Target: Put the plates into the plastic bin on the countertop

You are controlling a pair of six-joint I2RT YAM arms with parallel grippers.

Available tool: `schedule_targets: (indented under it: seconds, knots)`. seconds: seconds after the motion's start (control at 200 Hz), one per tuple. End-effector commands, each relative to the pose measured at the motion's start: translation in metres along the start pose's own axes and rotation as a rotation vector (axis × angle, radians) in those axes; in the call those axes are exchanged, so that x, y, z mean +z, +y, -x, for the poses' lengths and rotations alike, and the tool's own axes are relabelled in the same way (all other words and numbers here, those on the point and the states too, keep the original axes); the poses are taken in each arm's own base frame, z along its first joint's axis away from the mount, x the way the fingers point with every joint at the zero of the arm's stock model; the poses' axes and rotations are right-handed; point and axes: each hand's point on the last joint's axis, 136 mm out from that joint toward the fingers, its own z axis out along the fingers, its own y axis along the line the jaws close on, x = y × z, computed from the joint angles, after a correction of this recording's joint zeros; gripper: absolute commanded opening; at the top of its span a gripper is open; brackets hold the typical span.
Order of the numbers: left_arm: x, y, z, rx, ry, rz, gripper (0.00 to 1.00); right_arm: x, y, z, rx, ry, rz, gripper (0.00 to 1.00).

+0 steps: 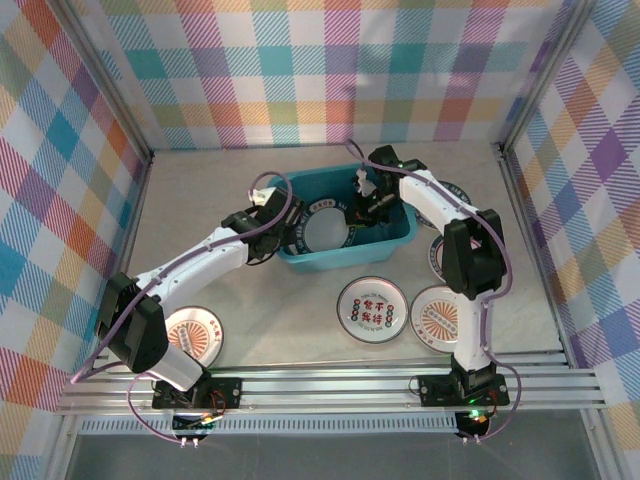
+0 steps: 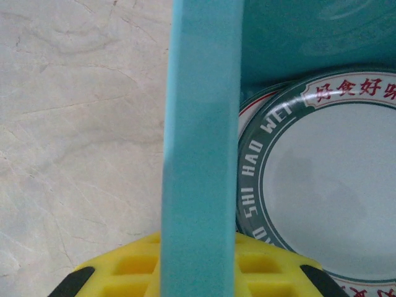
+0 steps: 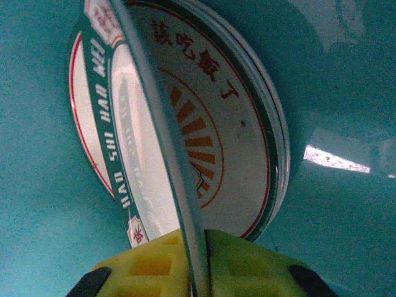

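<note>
My left gripper (image 2: 198, 278) pinches the smooth teal wall of the bin (image 2: 201, 124). My right gripper (image 3: 198, 269) clamps a glossy round plate (image 3: 161, 154) by its thin rim — tilted.

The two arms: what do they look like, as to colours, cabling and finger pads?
Both the left arm and the right arm have white links with black joint housings and black bases. A purple cable loops along each. The fingers are bright yellow with a moulded waffle grid.
</note>
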Motion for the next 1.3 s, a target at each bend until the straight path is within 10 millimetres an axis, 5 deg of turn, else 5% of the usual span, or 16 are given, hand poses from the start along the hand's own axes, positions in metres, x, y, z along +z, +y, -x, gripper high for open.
schedule_targets:
  seconds: [0.0, 0.5, 0.93, 1.295]
  knots:
    - [-0.015, -0.011, 0.024, 0.007, -0.080, -0.024, 0.06, 0.002, 0.003, 0.006, 0.013, 0.004, 0.019, 0.23]
    - [-0.015, -0.011, 0.022, -0.004, -0.086, -0.023, 0.06, -0.011, 0.002, 0.011, 0.008, -0.027, -0.043, 1.00]
    - [-0.017, -0.012, 0.023, -0.025, -0.088, -0.024, 0.06, -0.017, 0.028, 0.023, -0.046, -0.080, 0.065, 0.99]
    - [-0.021, -0.022, 0.038, -0.020, -0.056, 0.006, 0.07, -0.139, 0.049, 0.048, -0.187, -0.428, -0.053, 0.99]
